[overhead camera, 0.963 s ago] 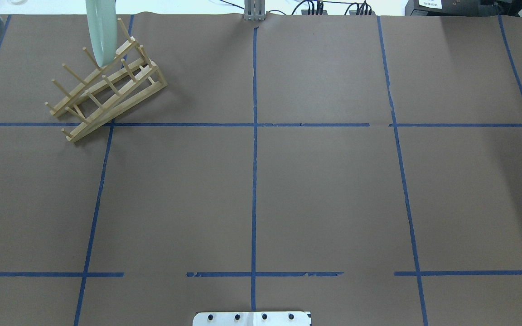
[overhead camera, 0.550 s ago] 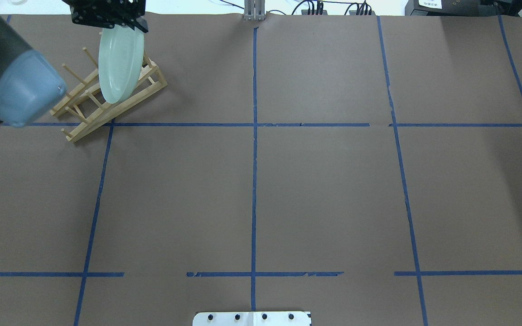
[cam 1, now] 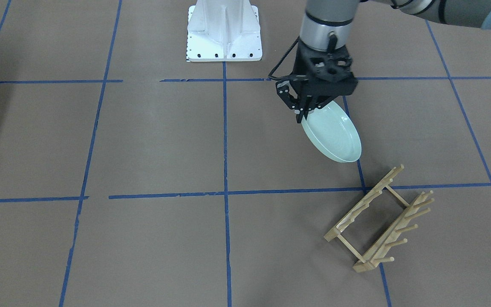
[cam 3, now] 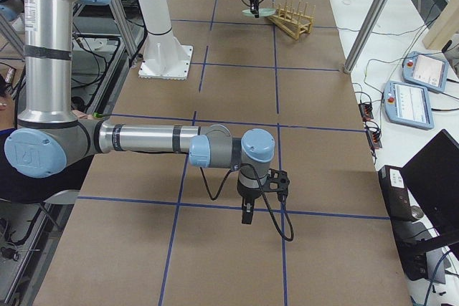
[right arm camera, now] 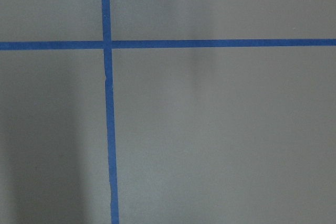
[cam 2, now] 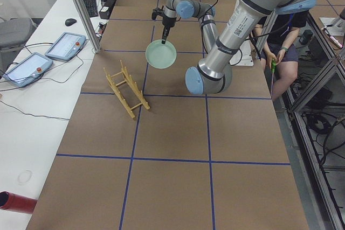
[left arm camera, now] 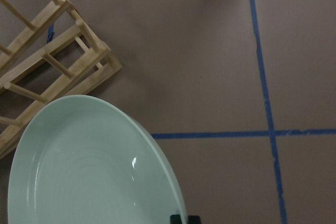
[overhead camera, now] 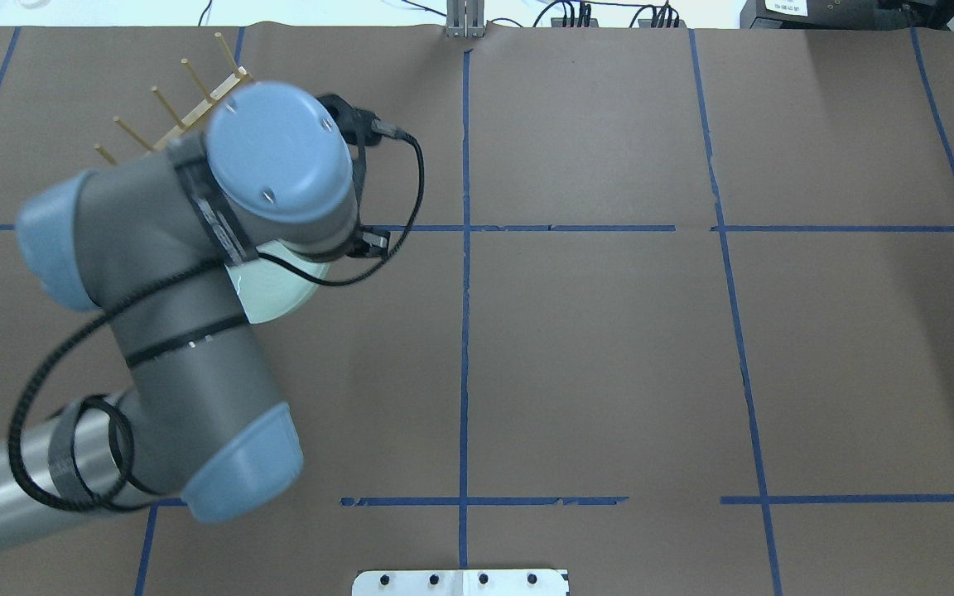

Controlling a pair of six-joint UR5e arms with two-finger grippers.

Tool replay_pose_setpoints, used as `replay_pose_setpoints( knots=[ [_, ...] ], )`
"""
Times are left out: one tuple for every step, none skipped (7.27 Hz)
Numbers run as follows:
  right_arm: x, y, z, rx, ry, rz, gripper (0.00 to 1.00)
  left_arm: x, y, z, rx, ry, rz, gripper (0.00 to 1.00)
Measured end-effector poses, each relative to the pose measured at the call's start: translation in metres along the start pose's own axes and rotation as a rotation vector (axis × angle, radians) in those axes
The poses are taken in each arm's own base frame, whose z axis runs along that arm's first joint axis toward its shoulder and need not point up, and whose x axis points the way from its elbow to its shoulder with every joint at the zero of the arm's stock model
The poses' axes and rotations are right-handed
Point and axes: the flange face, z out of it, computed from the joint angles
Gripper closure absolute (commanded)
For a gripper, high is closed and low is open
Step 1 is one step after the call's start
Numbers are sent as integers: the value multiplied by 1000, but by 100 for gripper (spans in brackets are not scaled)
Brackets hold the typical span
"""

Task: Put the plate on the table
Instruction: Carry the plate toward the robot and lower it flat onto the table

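Left gripper (cam 1: 304, 111) pinched the plate (cam 1: 335, 138) by its rim, fingers pressed together on the edge. Plate hung below the gripper and slanted away from it, tilted, hollow face showing to the front camera. It was held over the table (cam 1: 143, 140), near the wooden rack (cam 1: 379, 219) but apart from it. Right gripper (cam 3: 247, 213) pointed down over the table, well apart from the plate; whether its fingers were spread or pressed together, could not tell. Count: one plate, one rack, two grippers.
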Motion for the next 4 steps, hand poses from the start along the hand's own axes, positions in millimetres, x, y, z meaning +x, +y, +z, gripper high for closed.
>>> replay_pose_setpoints(
  knots=[
    [0, 0, 0, 0, 0, 0, 0, 27, 32, 23, 10, -62, 65, 100],
    [0, 0, 0, 0, 0, 0, 0, 45, 59, 46, 25, -118, 118, 83],
    [0, 0, 0, 0, 0, 0, 0, 56, 82, 64, 33, -160, 160, 1],
    [0, 0, 0, 0, -1, 1, 0, 64, 98, 77, 37, -188, 186, 0]
  ],
)
